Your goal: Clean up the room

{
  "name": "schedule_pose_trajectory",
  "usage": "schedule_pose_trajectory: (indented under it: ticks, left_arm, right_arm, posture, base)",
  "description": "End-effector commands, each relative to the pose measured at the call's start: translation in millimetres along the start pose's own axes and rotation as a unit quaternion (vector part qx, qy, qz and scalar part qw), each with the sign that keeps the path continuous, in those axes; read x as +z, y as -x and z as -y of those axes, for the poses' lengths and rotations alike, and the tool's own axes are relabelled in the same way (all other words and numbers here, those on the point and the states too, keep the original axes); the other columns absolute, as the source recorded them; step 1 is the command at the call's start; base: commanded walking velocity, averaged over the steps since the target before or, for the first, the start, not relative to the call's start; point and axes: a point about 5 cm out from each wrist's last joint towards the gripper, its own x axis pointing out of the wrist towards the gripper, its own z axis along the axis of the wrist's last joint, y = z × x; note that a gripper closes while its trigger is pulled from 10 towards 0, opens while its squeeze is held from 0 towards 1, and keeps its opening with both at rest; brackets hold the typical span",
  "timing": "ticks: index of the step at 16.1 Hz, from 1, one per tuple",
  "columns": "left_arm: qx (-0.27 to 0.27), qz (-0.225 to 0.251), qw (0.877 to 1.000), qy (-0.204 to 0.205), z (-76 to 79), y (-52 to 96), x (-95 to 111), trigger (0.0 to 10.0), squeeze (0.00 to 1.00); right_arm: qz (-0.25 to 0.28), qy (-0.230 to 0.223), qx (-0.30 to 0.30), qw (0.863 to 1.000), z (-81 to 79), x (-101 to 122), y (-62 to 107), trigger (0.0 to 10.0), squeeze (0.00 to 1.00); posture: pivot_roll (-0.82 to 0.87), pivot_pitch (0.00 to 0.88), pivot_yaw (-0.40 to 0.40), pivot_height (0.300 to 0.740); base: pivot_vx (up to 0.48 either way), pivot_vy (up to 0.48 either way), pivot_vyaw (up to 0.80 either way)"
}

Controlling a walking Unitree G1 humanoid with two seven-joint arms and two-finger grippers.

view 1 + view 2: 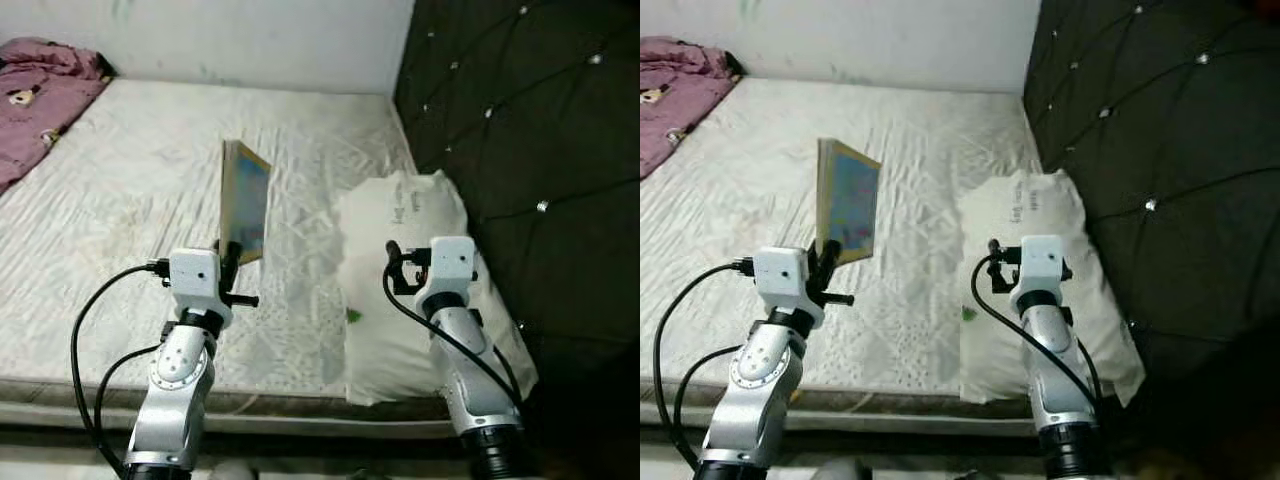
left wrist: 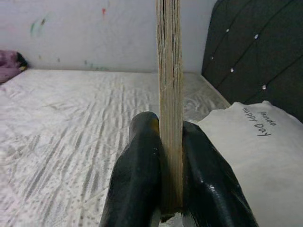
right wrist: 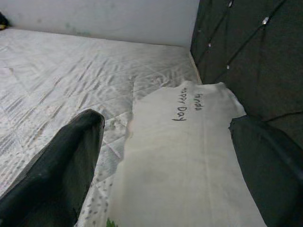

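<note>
Book [image 1: 245,200] stands upright at centre frame above the bed [image 1: 120,200], pinched by its lower edge in the left tool [image 2: 171,189]. Right tool [image 3: 165,156], fingers spread wide, hovers over the white pillow [image 1: 400,270] at lower right

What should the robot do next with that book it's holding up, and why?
Probably carry the book off the bed to somewhere it belongs. The left gripper is shut on its lower edge, holding it upright above the mattress. The right gripper hangs open over the pillow, holding nothing.
</note>
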Motion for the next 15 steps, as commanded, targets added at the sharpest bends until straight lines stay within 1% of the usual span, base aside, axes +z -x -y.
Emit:
schedule_pose_trajectory:
  ticks: [1, 2, 3, 4, 5, 6, 7, 8, 9, 11, 13, 14, 15]
  left_arm:
    - [0.008, 0.014, 1.0, -0.026, -4.5, -3.2, 8, 10.0, 0.0]
    - [0.034, 0.008, 0.997, -0.063, -7.5, -2.7, 8, 10.0, 0.0]
    - [0.053, 0.003, 0.995, -0.082, -10.5, -1.8, 8, 10.0, 0.0]
    - [0.022, 0.017, 0.996, -0.082, -11.9, 1.2, 9, 10.0, 0.0]
    - [-0.018, 0.036, 0.998, -0.038, -11.2, 7.0, 11, 10.0, 0.0]
    - [-0.009, 0.036, 0.999, -0.037, -13.2, 9.0, 11, 10.0, 0.0]
    - [0.012, 0.032, 0.998, -0.051, -15.7, 10.8, 10, 10.0, 0.0]
    - [0.024, 0.027, 0.998, -0.044, -14.1, 12.3, 10, 10.0, 0.0]
    - [0.019, 0.025, 0.997, -0.065, -10.6, 11.7, 10, 10.0, 0.0]
    - [-0.006, 0.025, 0.999, -0.032, -6.1, 13.3, 8, 10.0, 0.0]
    - [0.008, 0.019, 0.999, -0.038, -8.2, 16.4, 7, 10.0, 0.0]
    - [0.006, 0.013, 1.0, -0.025, -9.4, 19.3, 5, 10.0, 0.0]
    - [0.007, 0.011, 1.0, -0.026, -9.6, 21.5, 4, 10.0, 0.0]
  right_arm:
    - [0.011, 0.002, 0.0, 1.0, 0.2, 6, -0.9, 10.0, 0.0]
    - [0.011, 0.002, 0.0, 1.0, 0.4, 6, -0.8, 10.0, 0.0]
    - [0.011, 0.001, -0.001, 1.0, 0.8, 6, -0.6, 10.0, 0.0]
    - [0.01, -0.001, -0.002, 1.0, 1.4, 5, -0.2, 10.0, 0.0]
    - [0.009, -0.002, -0.003, 1.0, 1.8, 5, 0.5, 10.0, 0.0]
    - [0.009, -0.003, -0.003, 1.0, 2.1, 5, 1.0, 10.0, 0.0]
    - [0.008, -0.004, -0.004, 1.0, 2.4, 4, 1.5, 10.0, 0.0]
    - [0.007, -0.003, -0.004, 1.0, 2.8, 4, 2.5, 10.0, 0.0]
    - [0.007, -0.004, -0.002, 1.0, 2.5, 3, 2.8, 10.0, 0.0]
    - [0.006, -0.003, 0.0, 1.0, 1.0, 3, 3.2, 10.0, 0.0]
    - [0.004, -0.004, -0.002, 1.0, 1.7, 1, 4.7, 10.0, 0.0]
    - [0.001, -0.006, -0.004, 1.0, 2.7, -1, 6.3, 10.0, 0.0]
    - [-0.003, -0.008, -0.005, 1.0, 2.7, -3, 7.5, 10.0, 0.0]
  posture:
    - [0.06, 0.0, -0.033, 0.74]
    - [0.06, 0.0, -0.033, 0.74]
    - [0.06, 0.0, -0.031, 0.74]
    - [0.06, 0.0, -0.03, 0.74]
    - [0.05, 0.0, -0.028, 0.74]
    - [0.06, 0.0, -0.027, 0.74]
    - [0.06, 0.0, -0.027, 0.74]
    - [0.06, 0.0, -0.033, 0.74]
    - [0.06, 0.0, -0.034, 0.74]
    - [0.06, 0.0, -0.031, 0.74]
    - [0.06, 0.0, -0.029, 0.74]
    - [0.06, 0.0, -0.027, 0.74]
    - [0.06, 0.0, -0.024, 0.74]
  base:
    - [0.0, 0.0, 0.0]
    - [0.0, 0.0, 0.0]
    - [0.0, 0.0, 0.0]
    - [0.0, 0.0, 0.0]
    - [0.0, 0.0, 0.0]
    - [0.0, 0.0, -0.8]
    - [0.0, 0.0, -0.8]
    - [0.0, 0.0, -0.8]
    - [0.0, 0.0, -0.8]
    - [0.0, 0.0, -0.21]
    - [0.0, 0.0, 0.0]
    - [0.0, 0.0, 0.0]
    - [0.0, 0.0, -0.8]
